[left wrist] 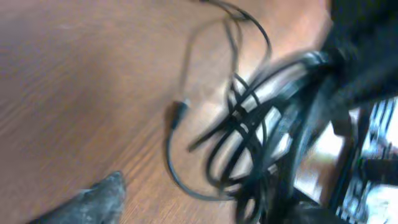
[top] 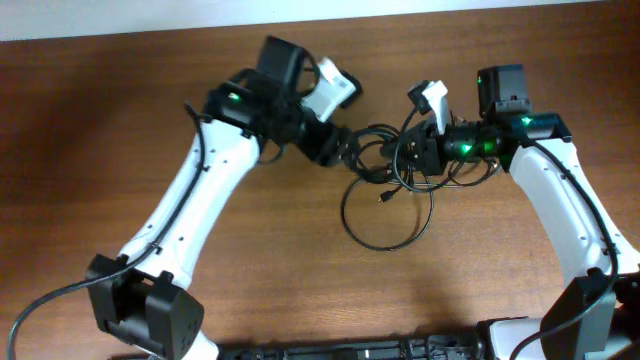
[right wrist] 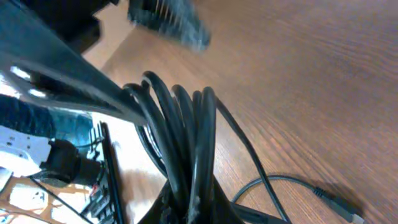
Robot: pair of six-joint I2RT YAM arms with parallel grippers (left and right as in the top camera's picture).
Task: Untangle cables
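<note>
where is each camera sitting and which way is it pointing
overhead: fixed above the table, facing straight down; left arm and right arm, left hand and right hand at the cables.
left wrist: low, facing across the table at the cables; one finger bottom left.
right wrist: pressed close to bunched cables; its own hand unclear.
shared: all three show the cables on the table.

I seem to work in a robotics lab: a bare wood-grain desk (top: 90, 150), plain white past its 12 o'clock edge, my arm bases standing at 7 o'clock (top: 140, 310) and 5 o'clock (top: 585, 310), a white power strip (right wrist: 18, 140) and loose wiring beyond the edge.
</note>
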